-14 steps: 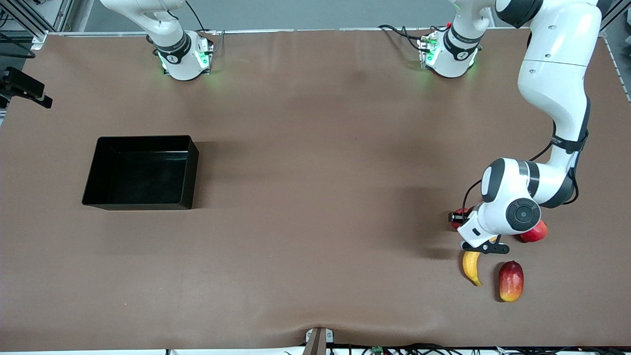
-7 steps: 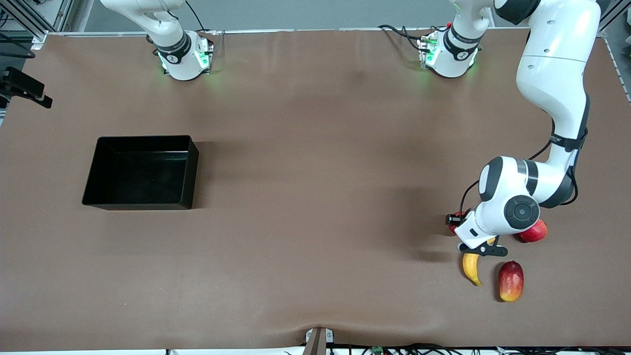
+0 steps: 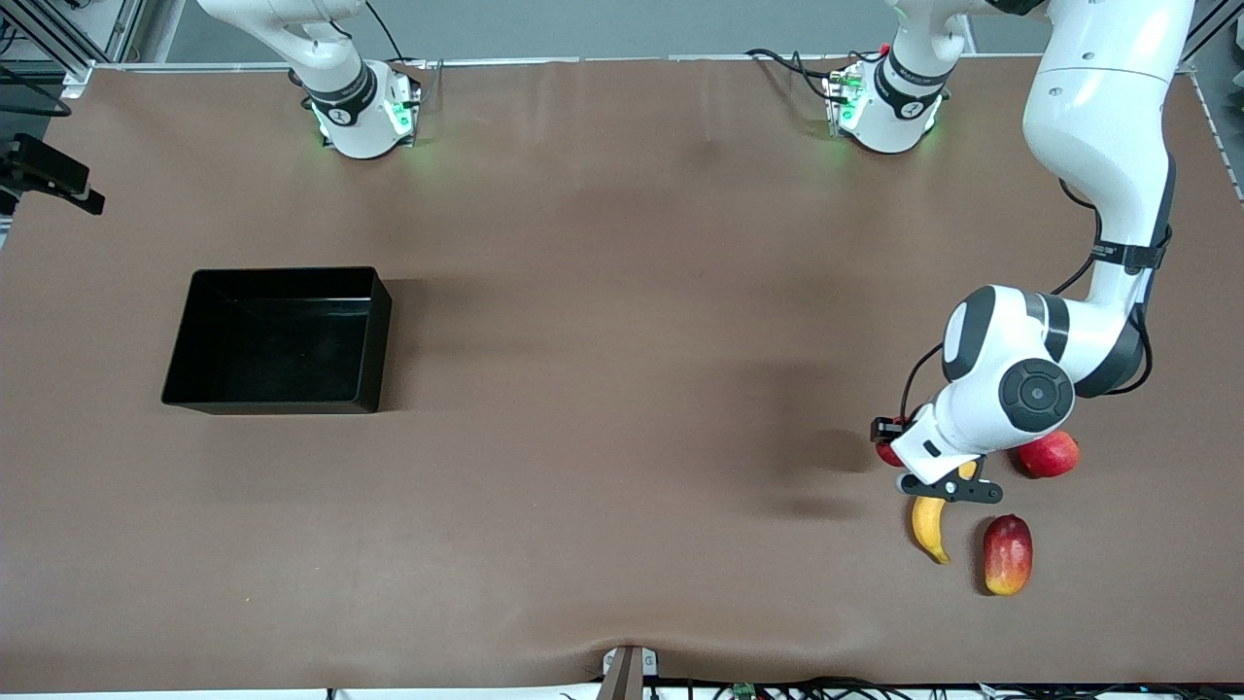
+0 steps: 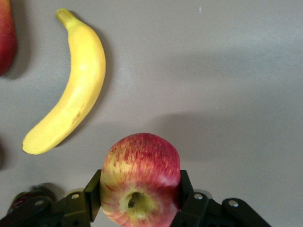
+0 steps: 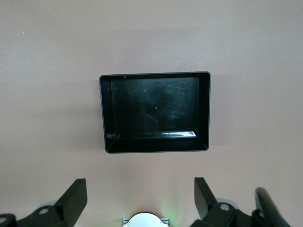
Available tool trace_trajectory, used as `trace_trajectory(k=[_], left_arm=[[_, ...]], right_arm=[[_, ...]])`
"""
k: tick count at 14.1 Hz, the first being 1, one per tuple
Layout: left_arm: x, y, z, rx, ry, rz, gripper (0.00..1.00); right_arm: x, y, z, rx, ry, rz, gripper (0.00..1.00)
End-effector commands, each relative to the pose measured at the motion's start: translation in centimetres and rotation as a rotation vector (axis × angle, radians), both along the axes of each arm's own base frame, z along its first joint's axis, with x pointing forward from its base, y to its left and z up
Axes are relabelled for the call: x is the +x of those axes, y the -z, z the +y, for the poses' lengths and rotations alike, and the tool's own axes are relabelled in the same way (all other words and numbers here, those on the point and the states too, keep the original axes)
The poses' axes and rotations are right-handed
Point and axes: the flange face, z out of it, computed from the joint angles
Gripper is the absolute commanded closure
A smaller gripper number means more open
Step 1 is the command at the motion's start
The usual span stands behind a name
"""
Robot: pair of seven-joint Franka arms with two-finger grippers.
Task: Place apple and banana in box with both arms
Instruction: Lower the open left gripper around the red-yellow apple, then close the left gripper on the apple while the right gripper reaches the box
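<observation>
Brown surface [image 3: 622,389] is seen in the front view, the box [image 3: 279,340] at 9 o'clock, the banana [image 3: 929,527] at 4 o'clock beside a mango-like fruit [image 3: 1007,554].

In the left wrist view, the apple [image 4: 140,179] is clamped by the left gripper [image 4: 140,201] above the surface.

In the right wrist view, the right gripper [image 5: 139,196] is seen with fingers [image 5: 73,198] spread, high over the box.

High front cam, two wrist cams
</observation>
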Motion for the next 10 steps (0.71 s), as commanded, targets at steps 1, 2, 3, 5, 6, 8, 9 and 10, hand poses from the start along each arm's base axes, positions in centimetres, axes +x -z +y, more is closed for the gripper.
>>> trace_trajectory(k=[1, 2, 3, 5, 6, 8, 9, 10], left_arm=[[-0.8, -2.0, 0.0, -0.018, -0.025, 0.023, 1.00], [-0.9, -2.2, -0.4, -0.017, -0.031, 0.024, 1.00], [-1.1, -2.6, -1.3, -0.022, -0.045, 0.020, 1.00], [-1.4, -3.3, -2.3, -0.031, -0.074, 0.014, 1.00], [-1.7, -3.4, -3.0, -0.036, -0.072, 0.015, 1.00], [-2.0, -3.7, -4.2, -0.045, -0.084, 0.015, 1.00], [-2.1, -4.1, -4.9, -0.052, -0.108, 0.010, 1.00], [-2.1, -4.5, -5.5, -0.055, -0.150, 0.005, 1.00]], right_arm=[[2.9, 4.2, 0.6, -0.018, 0.005, 0.086, 0.00], [3.4, 4.7, -0.1, -0.015, 0.006, 0.090, 0.00], [3.9, 5.2, -0.7, -0.022, 0.011, 0.095, 0.00], [4.9, 5.3, -1.3, -0.026, 0.022, 0.089, 0.00], [5.6, 7.0, -1.6, -0.022, 0.030, 0.117, 0.00], [6.3, 11.3, -3.3, 0.012, 0.077, 0.240, 0.00], [6.1, 11.7, -3.1, 0.037, 0.078, 0.271, 0.00], [5.9, 12.0, -2.4, 0.045, 0.068, 0.297, 0.00]])
